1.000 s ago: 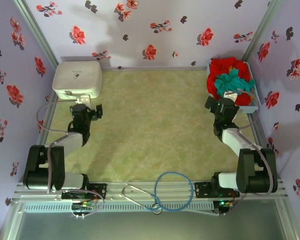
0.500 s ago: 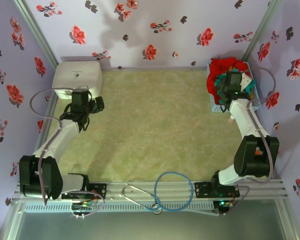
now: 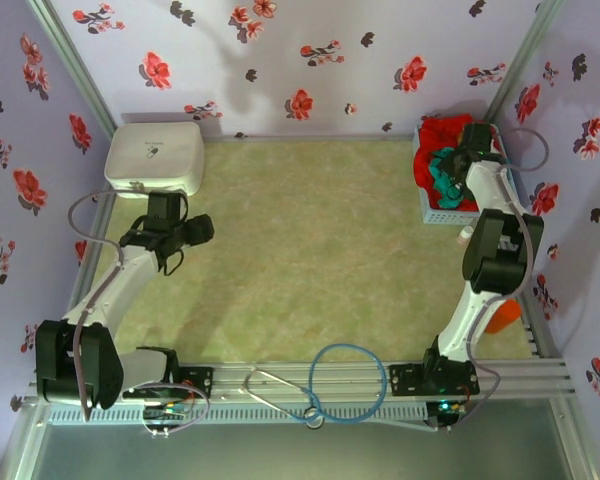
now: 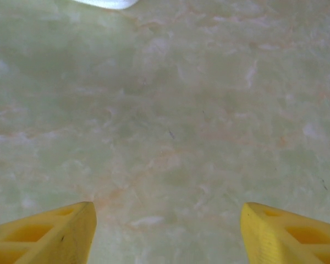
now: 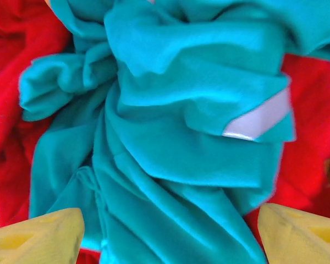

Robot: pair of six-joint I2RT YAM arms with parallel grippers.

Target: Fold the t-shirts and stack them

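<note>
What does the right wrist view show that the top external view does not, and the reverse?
Right wrist view: close folds of the teal t-shirt, a pale label on it, and the right gripper with yellow fingertips wide apart. Top external view: the blue basket holding the shirts, the white box, the left gripper above the table. Both: the teal t-shirt lying on red t-shirts.

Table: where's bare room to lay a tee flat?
The table is bare from the white box and left hand across to the blue basket. Crowded: the basket corner, heaped with the teal tee and red tees, right hand over them.
</note>
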